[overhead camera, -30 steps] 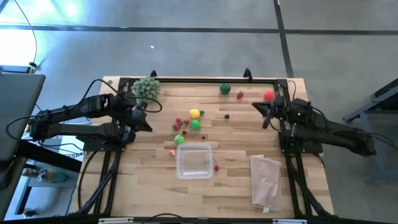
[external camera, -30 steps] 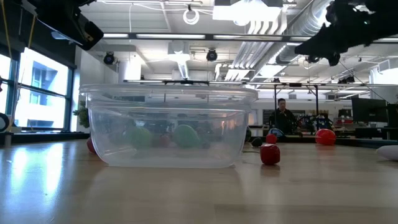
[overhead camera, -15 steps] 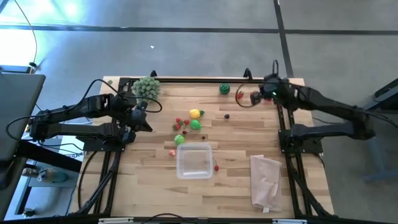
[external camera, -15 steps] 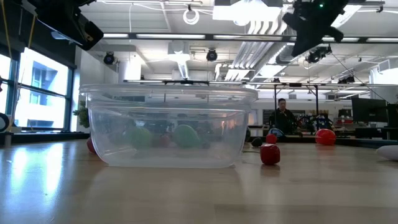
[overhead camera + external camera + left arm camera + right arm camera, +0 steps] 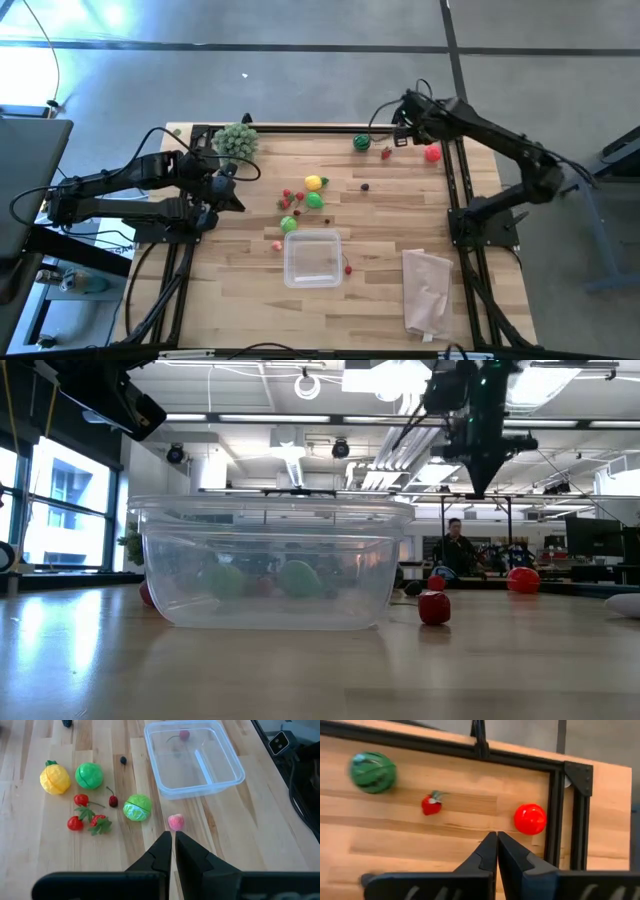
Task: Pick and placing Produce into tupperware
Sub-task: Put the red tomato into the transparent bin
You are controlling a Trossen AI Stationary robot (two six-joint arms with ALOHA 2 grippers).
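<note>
Two arms over wooden tabletop point(image 5: 380, 220). Left end effector point(image 5: 236, 190) hovers at left side of tabletop, fingers point(image 5: 162, 851) pressed together, nothing held, aimed toward the produce cluster. Grey-green bushy ball point(image 5: 236, 139) sits at far left edge just behind it. Mid-tabletop cluster: yellow fruit point(image 5: 314, 182), green ball point(image 5: 315, 200), green cabbage-like piece point(image 5: 289, 224), small red strawberries point(image 5: 292, 196), and a pink piece point(image 5: 277, 245) just left of the tupperware. Tupperware point(image 5: 312, 258) sits near centre, a little toward the front, clear; from above nothing shows inside it, though the left wrist view has a small pinkish-red piece point(image 5: 184, 735) at its far wall, cannot tell if inside or behind. Small red piece point(image 5: 347, 268) just beside its right wall. Tiny dark berry point(image 5: 365, 186) alone, right of the cluster. At far edge: striped green watermelon ball point(image 5: 361, 143), red strawberry point(image 5: 387, 152) just right of it, red ball point(image 5: 432, 153) further right near the frame corner. Right end effector point(image 5: 402, 128) is raised above the far edge, between strawberry and red ball, fingers point(image 5: 487, 851) closed narrow, holding nothing. Pale pinkish bag point(image 5: 427, 290) lies at front right, apart from everything.
</note>
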